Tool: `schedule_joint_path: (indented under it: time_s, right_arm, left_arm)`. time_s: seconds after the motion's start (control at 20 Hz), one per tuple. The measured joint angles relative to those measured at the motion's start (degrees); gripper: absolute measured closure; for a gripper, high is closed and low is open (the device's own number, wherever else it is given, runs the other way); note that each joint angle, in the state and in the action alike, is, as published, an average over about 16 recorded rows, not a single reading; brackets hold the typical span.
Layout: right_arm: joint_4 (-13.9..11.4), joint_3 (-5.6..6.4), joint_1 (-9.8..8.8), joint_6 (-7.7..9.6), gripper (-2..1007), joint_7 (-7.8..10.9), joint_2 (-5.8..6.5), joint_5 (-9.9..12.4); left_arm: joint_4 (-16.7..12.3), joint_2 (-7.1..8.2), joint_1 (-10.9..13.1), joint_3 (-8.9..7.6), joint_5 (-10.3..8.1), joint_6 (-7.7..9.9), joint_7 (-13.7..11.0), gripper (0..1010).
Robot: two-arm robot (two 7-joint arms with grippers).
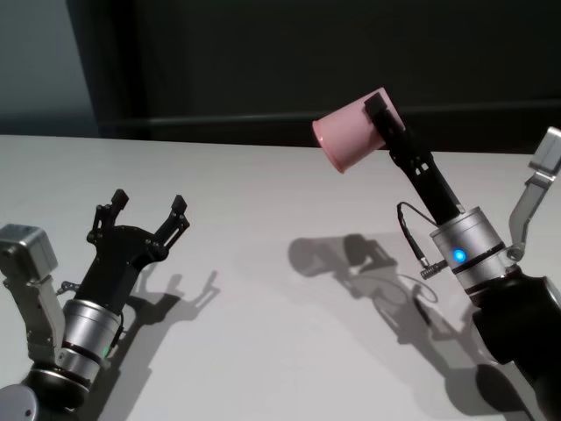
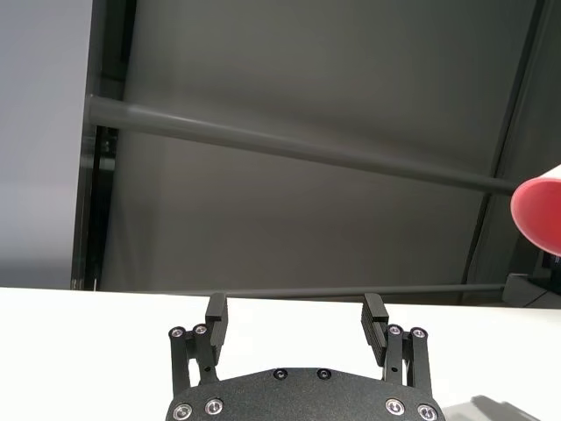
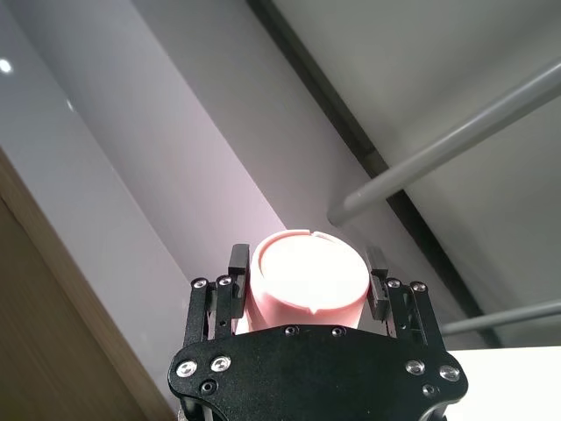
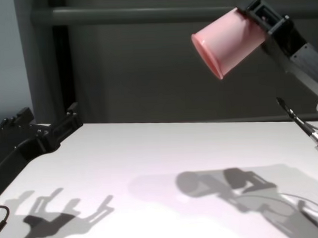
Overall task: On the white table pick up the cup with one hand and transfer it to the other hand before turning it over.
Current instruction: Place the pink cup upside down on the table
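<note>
The salmon-pink cup (image 1: pixel 346 133) is held high above the white table (image 1: pixel 263 263) by my right gripper (image 1: pixel 379 114), which is shut on its base end. The cup lies tilted with its open rim pointing left and slightly down, toward my left side. It shows in the chest view (image 4: pixel 227 41), in the right wrist view (image 3: pixel 307 281) between the fingers, and at the edge of the left wrist view (image 2: pixel 539 210). My left gripper (image 1: pixel 147 212) is open and empty, low over the table at the left, well apart from the cup. It also shows in the left wrist view (image 2: pixel 298 320).
A dark wall with a grey horizontal rail (image 4: pixel 144 13) runs behind the table's far edge. Shadows of both arms fall on the tabletop (image 4: pixel 220 185). No other objects are on the table.
</note>
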Motion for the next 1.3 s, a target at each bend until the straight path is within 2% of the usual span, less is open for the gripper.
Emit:
schedule_joint_path:
  time_s: [0.15,0.3,0.5,0.7,0.85,1.0,1.3]
  right_arm:
    - [-0.5,-2.26,0.92,-1.54,249,-2.21,2.31,-6.9]
    - [-0.8,-4.66,1.96,-2.26,249,-4.28,4.3,-13.8]
    - [-0.9,-7.75,3.37,-2.06,249,-6.37,6.37,-22.0]
    - [-0.8,-10.7,4.87,-0.99,249,-7.72,7.92,-29.2]
    - [-0.6,-12.61,5.91,0.11,249,-8.3,8.79,-33.6]
    - [-0.3,-14.1,6.76,1.25,249,-8.6,9.41,-37.1]
    - [0.3,-15.99,7.87,3.16,249,-8.75,10.12,-42.0]
  left_arm:
    - [0.0,0.02,0.0,0.02,0.02,0.02,0.0,7]
    - [0.0,0.03,0.0,0.03,0.04,0.04,0.0,7]
    - [0.0,0.04,0.0,0.05,0.06,0.06,0.0,7]
    - [-0.1,0.06,-0.1,0.06,0.08,0.08,0.0,7]
    - [-0.1,0.07,-0.1,0.07,0.09,0.09,0.0,7]
    - [-0.1,0.08,-0.1,0.07,0.1,0.1,0.0,7]
    - [-0.1,0.08,-0.1,0.08,0.11,0.11,0.0,7]
